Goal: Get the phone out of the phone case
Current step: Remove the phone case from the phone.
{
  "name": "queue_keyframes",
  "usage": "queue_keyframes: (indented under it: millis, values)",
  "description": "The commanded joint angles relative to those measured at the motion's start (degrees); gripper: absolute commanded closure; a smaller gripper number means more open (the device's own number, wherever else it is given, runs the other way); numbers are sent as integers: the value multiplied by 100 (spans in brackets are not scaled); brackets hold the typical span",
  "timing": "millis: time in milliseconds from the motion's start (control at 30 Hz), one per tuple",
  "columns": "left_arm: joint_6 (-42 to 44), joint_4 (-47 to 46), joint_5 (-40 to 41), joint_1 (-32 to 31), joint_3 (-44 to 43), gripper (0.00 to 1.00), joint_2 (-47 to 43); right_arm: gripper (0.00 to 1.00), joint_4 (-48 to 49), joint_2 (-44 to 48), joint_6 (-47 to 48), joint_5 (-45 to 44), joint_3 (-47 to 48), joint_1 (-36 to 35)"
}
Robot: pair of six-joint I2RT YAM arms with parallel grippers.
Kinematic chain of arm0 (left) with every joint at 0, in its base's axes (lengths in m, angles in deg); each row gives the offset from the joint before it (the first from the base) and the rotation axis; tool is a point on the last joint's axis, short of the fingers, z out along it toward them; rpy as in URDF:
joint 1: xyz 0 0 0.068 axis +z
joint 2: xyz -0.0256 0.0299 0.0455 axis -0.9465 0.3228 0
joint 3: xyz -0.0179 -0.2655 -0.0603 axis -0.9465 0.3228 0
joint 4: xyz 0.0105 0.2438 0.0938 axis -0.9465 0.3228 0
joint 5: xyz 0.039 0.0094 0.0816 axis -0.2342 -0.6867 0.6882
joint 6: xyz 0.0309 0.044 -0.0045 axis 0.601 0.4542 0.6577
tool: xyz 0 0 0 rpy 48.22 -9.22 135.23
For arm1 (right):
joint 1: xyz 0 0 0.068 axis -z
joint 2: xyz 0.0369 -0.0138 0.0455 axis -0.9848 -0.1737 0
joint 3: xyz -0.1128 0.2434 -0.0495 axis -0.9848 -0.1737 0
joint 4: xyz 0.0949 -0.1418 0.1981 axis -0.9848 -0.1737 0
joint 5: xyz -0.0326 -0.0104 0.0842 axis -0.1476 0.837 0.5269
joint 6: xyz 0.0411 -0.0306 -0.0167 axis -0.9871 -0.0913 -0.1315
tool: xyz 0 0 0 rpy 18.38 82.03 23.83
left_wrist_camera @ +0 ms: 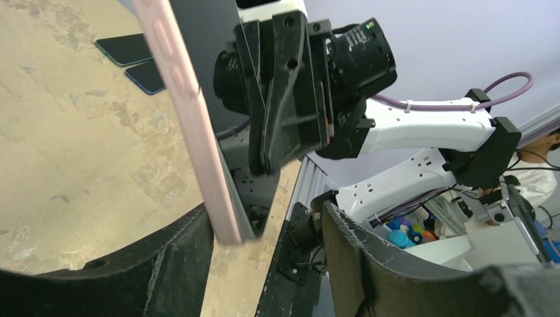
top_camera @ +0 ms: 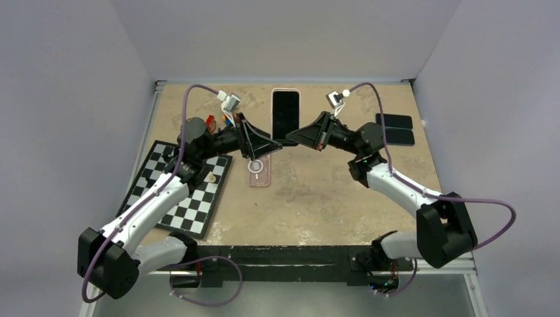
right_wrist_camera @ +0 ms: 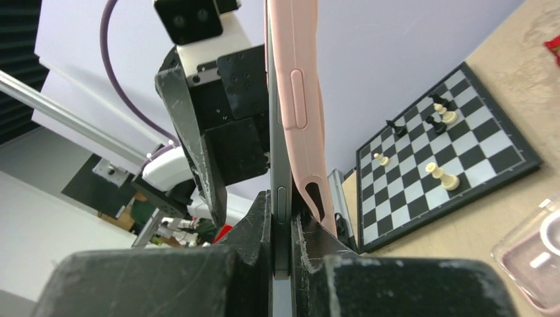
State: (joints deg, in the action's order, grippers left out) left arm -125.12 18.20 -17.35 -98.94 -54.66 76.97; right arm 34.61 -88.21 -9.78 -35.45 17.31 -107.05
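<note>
Overhead, both arms meet above the middle of the counter (top_camera: 330, 198), the right one holding the phone (top_camera: 285, 111) up off it, its dark screen facing the camera. The left end effector (top_camera: 265, 146) reaches it from the left and the right end effector (top_camera: 298, 137) from the right, both at its lower end. A clear case (top_camera: 258, 170) with a ring on it lies flat just below them. A chessboard (top_camera: 181, 191) sits on the left, and two dark phones (top_camera: 395, 129) lie side by side far right.

From the left wrist, the left end effector's fingers (left_wrist_camera: 178, 264) are spread wide. The lower corner of the pink case (left_wrist_camera: 191, 125) hangs between them, close to one finger, with a clear gap to the other. Beyond it, the right end effector clamps the phone.

From the right wrist, the right end effector is pressed together on the phone's grey edge. The pink case is peeled away from the phone along its lower stretch and gapes just beside the finger. Chess pieces (right_wrist_camera: 439, 173) stand on the board behind.
</note>
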Motion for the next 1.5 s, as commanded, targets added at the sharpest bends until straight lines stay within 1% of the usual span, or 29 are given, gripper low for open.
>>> queue_keyframes:
  millis: [0, 100, 267, 300, 333, 400, 467, 533, 600, 667, 800, 867, 1033, 1100, 1167, 1200, 1267, 1300, 1400, 1467]
  values:
    - [567, 422, -348, 45, -263, 36, -296, 100, -25, 434, -261, 287, -55, 570]
    - [577, 247, -546, 52, -247, 37, -291, 100, 8, 622, -388, 548, -191, 759]
    - [476, -16, -740, 51, -226, 51, -163, 100, 81, 784, -472, 773, -144, 803]
    - [436, -67, -772, 44, -219, 52, -132, 100, 75, 804, -464, 786, -127, 798]
    - [374, -146, -810, 46, -209, 51, -107, 100, 68, 812, -454, 787, -125, 805]
    - [285, -296, -867, 48, -190, 44, -72, 100, 69, 818, -451, 771, -125, 795]
    - [267, -313, -860, 35, -174, 41, -57, 100, 183, 809, -510, 767, -157, 784]
    - [271, -305, -850, 26, -164, 42, -48, 100, 349, 815, -601, 759, -203, 772]
    - [258, -302, -831, 20, -158, 47, -19, 100, 433, 815, -657, 753, -223, 751]
    - [220, -310, -814, 17, -166, 49, 22, 100, 512, 802, -697, 743, -217, 694]
    - [149, -332, -827, 17, -160, 45, 82, 100, 698, 734, -777, 729, -180, 548]
    - [162, -317, -823, 19, -166, 46, 75, 100, 794, 703, -821, 706, -177, 496]
    - [197, -278, -818, 17, -172, 63, 77, 100, 1049, 614, -977, 706, -207, 446]
    - [200, -293, -834, 22, -177, 67, 71, 100, 1193, 581, -1080, 744, -240, 446]
    - [209, -316, -847, 17, -166, 67, 53, 100, 1317, 567, -1166, 773, -285, 446]
    - [216, -320, -849, 18, -168, 64, 42, 100, 1363, 561, -1198, 792, -305, 446]
    - [227, -298, -847, 17, -169, 53, 32, 100, 1473, 560, -1294, 825, -359, 458]
    - [231, -291, -852, 17, -177, 50, 35, 100, 1541, 552, -1352, 832, -390, 459]
    - [236, -286, -865, 22, -174, 49, 38, 100, 1845, 523, -1564, 847, -476, 463]
    - [240, -295, -865, 20, -174, 52, 43, 100, 2063, 492, -1706, 849, -517, 463]
